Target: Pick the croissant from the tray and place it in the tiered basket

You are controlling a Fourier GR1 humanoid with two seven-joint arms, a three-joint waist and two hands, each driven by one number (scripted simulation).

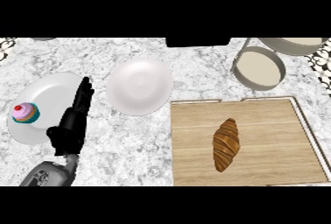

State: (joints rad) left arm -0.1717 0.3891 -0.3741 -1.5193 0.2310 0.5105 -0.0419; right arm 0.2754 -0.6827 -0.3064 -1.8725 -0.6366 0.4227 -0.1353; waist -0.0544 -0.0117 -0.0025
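Note:
A brown croissant lies lengthwise in the middle of the wooden tray at the lower right. The tiered basket, grey-rimmed with a pale round bottom, stands at the back right, a second tier behind it. My left hand shows at the lower left, open with fingers straight up, over the edge of a white plate. It is far from the croissant. My right hand is out of sight.
A white plate at the left carries a pink-and-blue cupcake. Another white plate lies in the middle of the marble counter. A dark object sits at the back edge.

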